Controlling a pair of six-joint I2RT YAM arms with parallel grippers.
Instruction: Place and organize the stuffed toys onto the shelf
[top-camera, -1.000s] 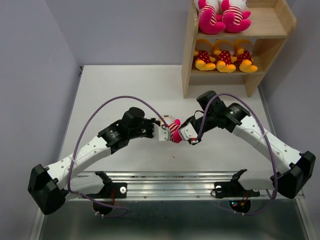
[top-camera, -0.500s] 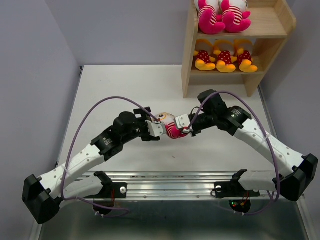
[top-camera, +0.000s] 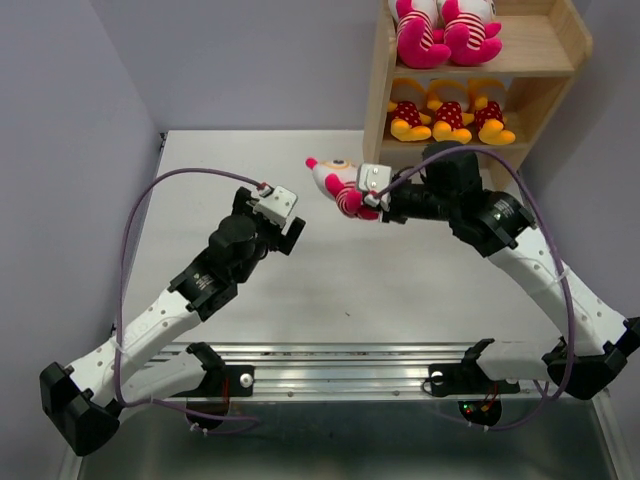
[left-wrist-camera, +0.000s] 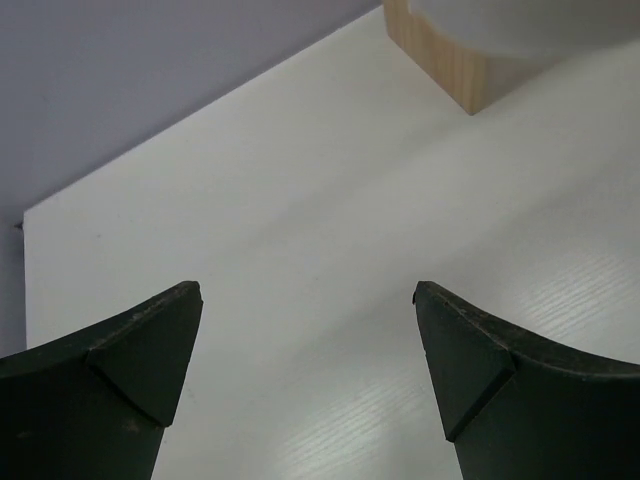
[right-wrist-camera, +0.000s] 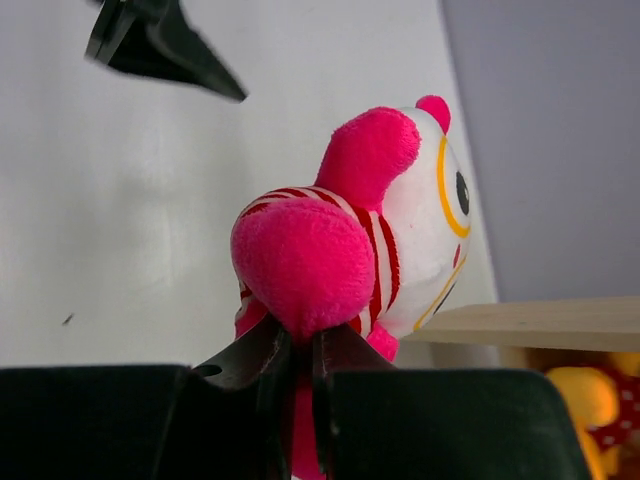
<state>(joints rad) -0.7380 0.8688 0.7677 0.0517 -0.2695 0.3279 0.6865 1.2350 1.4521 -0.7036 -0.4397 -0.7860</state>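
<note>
Currently the right hand (top-camera: 372, 197) clamps 1 pink-striped toy (top-camera: 340, 185) aloft, just left of the shelf (top-camera: 377, 110) (5 toys (top-camera: 450, 115) already sit there); the left hand (top-camera: 283, 214) hangs spread, empty.

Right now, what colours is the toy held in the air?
The toy: white head, pink limbs, pink-striped body. Best in right wrist view.

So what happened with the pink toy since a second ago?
The left hand let go of the pink striped toy, opened and moved off to its own side. The right hand closed on the toy and carried it from the middle of the table toward the shelf. The two pink toys on top and the three yellow toys below stayed put.
</note>
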